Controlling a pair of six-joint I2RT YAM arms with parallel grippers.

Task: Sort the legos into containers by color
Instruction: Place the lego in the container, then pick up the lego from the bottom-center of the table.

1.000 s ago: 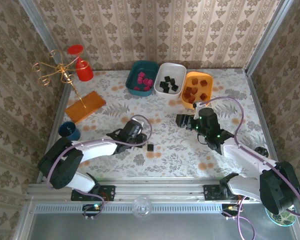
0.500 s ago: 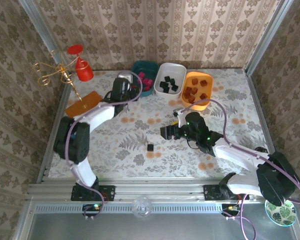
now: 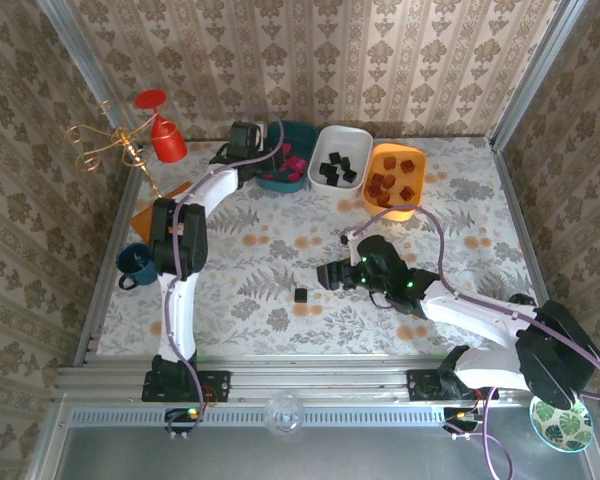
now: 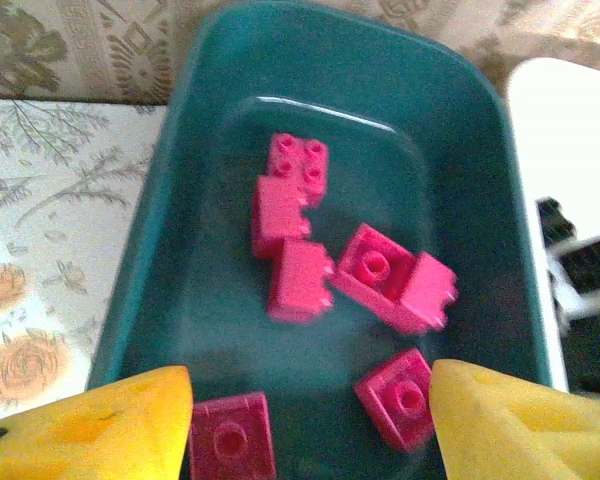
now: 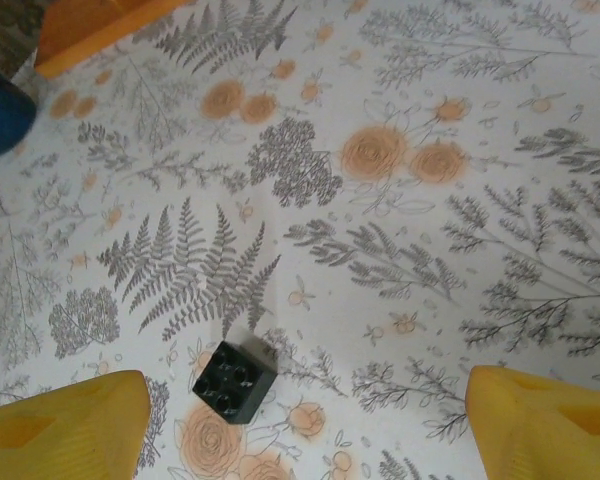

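Your right hand, fingers apart and empty, hovering near lone black lego on bench; lego lying at its 8 o'clock. Your left hand, also apart, hanging over teal tray, well away.

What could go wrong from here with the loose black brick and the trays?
The black brick lies turned and off-centre, nearer one finger of the open right gripper; closing might push it aside rather than pinch it. The open left gripper hangs over the teal tray with pink bricks right below; pulling away low could clip the rim or a brick.
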